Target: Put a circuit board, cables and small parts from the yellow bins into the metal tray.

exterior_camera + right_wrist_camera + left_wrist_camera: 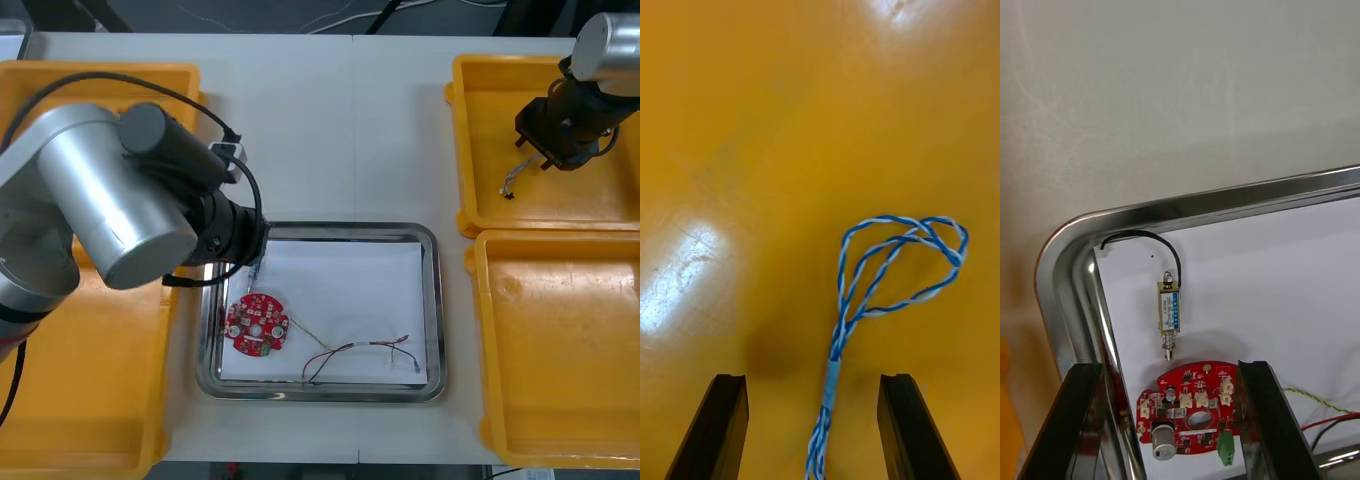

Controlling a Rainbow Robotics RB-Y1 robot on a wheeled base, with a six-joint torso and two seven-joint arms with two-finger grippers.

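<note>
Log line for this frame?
right jaws: open over twisted blue and white cable in yellow bin | left jaws: open over metal tray | tray holds: circuit board, small metal part, cables

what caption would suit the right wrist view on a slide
Open right hand lined up on a twisted blue and white cable lying on the floor of a yellow bin

I see the metal tray (436,300) in the middle of the bench (330,130), lined white inside. The round red circuit board (256,325) lies flat in its left half. Thin red, yellow and black cables (365,348) trail loosely from beside the board towards the tray's near right corner. A small metal part (1169,311) with a curled black lead lies just beyond the board, by the far left corner. The twisted blue and white cable (887,277) lies looped in the far right yellow bin (480,140).
</note>
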